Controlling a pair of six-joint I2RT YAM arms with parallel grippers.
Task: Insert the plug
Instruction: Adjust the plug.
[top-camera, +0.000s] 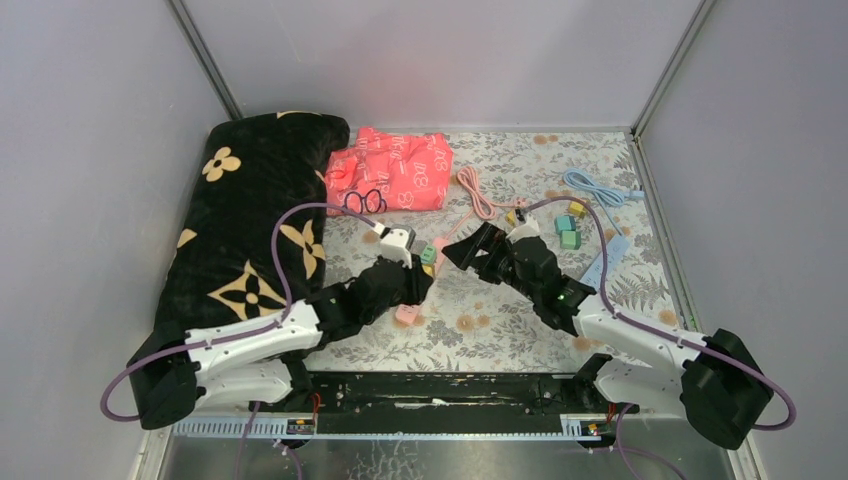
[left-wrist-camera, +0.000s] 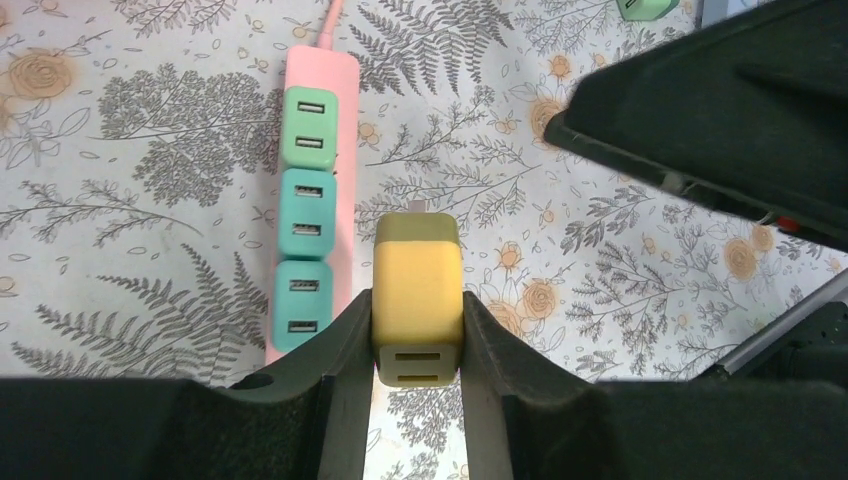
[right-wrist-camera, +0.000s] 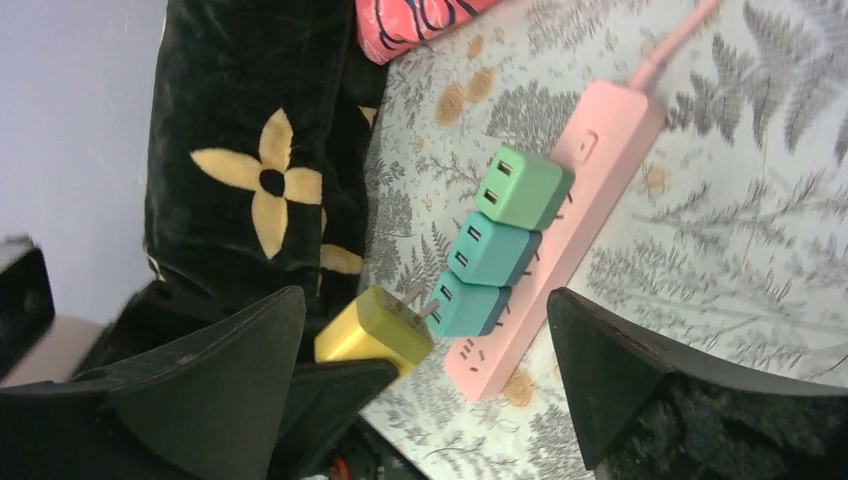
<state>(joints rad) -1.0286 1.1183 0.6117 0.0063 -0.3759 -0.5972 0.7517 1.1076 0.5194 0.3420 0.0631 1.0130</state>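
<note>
Black plush blanket (top-camera: 240, 210), gold flower pattern: bunched along the left edge of the surface (top-camera: 500, 320), clear of the work.

Pink printed packet (top-camera: 392, 168): far side, touching the blanket, no part in the task.

Left gripper (left-wrist-camera: 417, 300): jaws pinching the yellow plug (left-wrist-camera: 417, 285) by its two flat sides. The USB ports face the wrist and the prongs point forward, uncovered, so this hold leaves them free for a socket.

Yellow plug, location: just right of the pink power strip (left-wrist-camera: 345, 80), prongs close to the nearest teal adapter, not yet seated.

Pink power strip: lies flat, cord leading away. One green adapter (left-wrist-camera: 308, 125) and two teal adapters (left-wrist-camera: 303, 212) fill a row. Open slots show at the near end, probably the target. The plug would need tipping toward the strip's face.

Right gripper (right-wrist-camera: 428, 300): jaws spread wide, nothing between them, poised around the strip, likely to steady it.

Loose green adapters (top-camera: 568, 232) and blue cable (top-camera: 600, 188): far right, spare stock.
</note>
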